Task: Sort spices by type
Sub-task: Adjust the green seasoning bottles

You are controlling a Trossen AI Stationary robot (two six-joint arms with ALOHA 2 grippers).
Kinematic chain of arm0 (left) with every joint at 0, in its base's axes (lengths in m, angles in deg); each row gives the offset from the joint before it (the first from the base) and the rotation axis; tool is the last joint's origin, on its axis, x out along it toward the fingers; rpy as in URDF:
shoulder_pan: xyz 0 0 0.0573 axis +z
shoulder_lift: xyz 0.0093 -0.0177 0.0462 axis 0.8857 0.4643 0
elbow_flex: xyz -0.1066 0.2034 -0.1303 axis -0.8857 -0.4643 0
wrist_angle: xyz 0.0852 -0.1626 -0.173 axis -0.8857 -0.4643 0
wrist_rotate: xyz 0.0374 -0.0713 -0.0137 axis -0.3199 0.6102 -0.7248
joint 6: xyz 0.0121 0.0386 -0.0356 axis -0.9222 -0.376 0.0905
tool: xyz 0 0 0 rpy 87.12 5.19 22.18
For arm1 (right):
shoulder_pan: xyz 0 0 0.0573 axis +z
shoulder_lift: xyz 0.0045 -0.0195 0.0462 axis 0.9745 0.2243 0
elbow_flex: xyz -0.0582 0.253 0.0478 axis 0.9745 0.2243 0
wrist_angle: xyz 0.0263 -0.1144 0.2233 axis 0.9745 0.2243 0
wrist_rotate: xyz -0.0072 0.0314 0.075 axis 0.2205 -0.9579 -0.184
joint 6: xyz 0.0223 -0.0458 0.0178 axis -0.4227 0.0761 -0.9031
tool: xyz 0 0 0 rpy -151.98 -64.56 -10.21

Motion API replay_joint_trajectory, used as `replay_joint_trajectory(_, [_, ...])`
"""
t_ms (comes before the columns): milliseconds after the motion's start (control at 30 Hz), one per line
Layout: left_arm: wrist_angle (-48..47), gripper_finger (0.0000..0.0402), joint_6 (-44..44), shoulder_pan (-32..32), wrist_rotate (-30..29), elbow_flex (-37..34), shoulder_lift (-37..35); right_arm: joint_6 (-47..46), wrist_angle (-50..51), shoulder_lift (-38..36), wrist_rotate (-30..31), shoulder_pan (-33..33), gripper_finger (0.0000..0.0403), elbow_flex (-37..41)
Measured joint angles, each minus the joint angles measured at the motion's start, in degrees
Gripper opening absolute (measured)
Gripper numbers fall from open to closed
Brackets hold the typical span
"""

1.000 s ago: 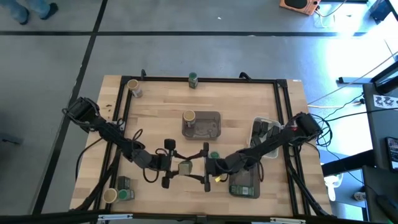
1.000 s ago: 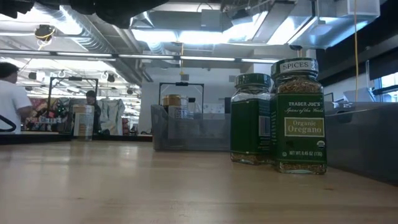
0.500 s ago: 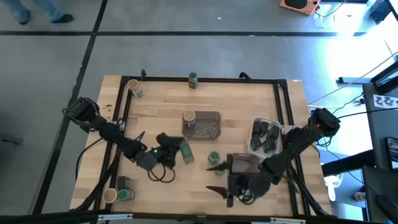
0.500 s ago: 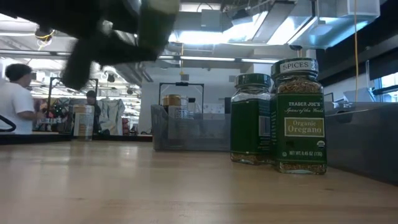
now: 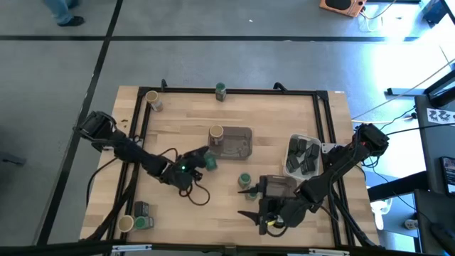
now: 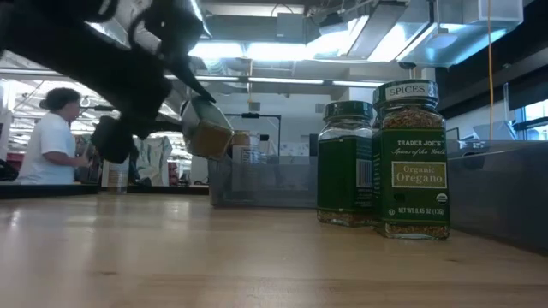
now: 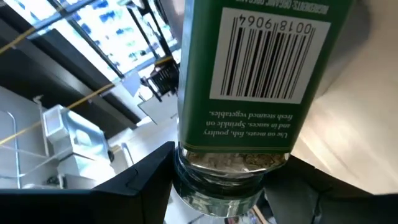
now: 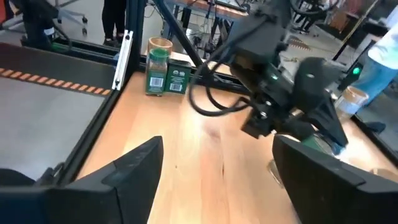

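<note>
My left gripper (image 5: 200, 163) is shut on a green-labelled spice jar (image 5: 208, 161) with a green lid, held above the table's middle, just near of the grey tray (image 5: 240, 147). A tan-lidded jar (image 5: 215, 133) stands in that tray. My right gripper (image 5: 247, 203) is open and holds nothing, at the near middle over a dark tray (image 5: 283, 186). A green-lidded jar (image 5: 244, 179) stands on the wood just beyond its far finger. Small dark tins (image 5: 303, 153) lie in a white tray (image 5: 291, 169). My left gripper pinches the jar's lid end between its two fingers (image 7: 144, 182). The fingers come nearly level from the table's left. The jar (image 6: 205, 128) is lifted clear of the table and lies tilted, its base pointing away from the gripper toward the grey tray.
Two green-lidded jars (image 6: 347, 162) (image 6: 413, 160) stand close to the low camera. A green-lidded jar (image 5: 220, 90) and a tan-lidded jar (image 5: 151, 100) stand at the far edge. Three more containers (image 5: 138, 217) sit at the near left corner. A black frame (image 5: 234, 92) rims the table.
Both grippers met at the jar near the table's middle. My right gripper has drawn back toward the near right. My left gripper has carried the jar toward the far edge and the grey tray, rolling its wrist, so the jar has turned over.
</note>
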Motion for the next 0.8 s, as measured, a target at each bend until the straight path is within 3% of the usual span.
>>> replay_joint_trajectory(233, [-0.4, 0.0211, -0.25, -5.97, -0.86, 4.25, 0.08, -11.81, 0.01, 2.16, -2.96, -6.18, 0.0301, 0.04])
replay_joint_trajectory(467, [-0.44, 0.0211, -4.79, -10.14, 0.88, 9.91, 0.07, -22.06, -0.46, 3.39, -14.39, -15.21, 0.0301, 0.07])
replay_joint_trajectory(633, [-0.43, 0.0211, -6.76, -10.57, 1.92, 12.96, 0.07, -30.23, -1.9, 3.39, -27.96, -20.34, 0.0301, 0.07])
replay_joint_trajectory(800, [-0.55, 0.0211, -6.96, -10.57, 2.27, 14.82, 0.07, -31.78, -2.84, 3.39, -33.04, -21.89, 0.0301, 0.07])
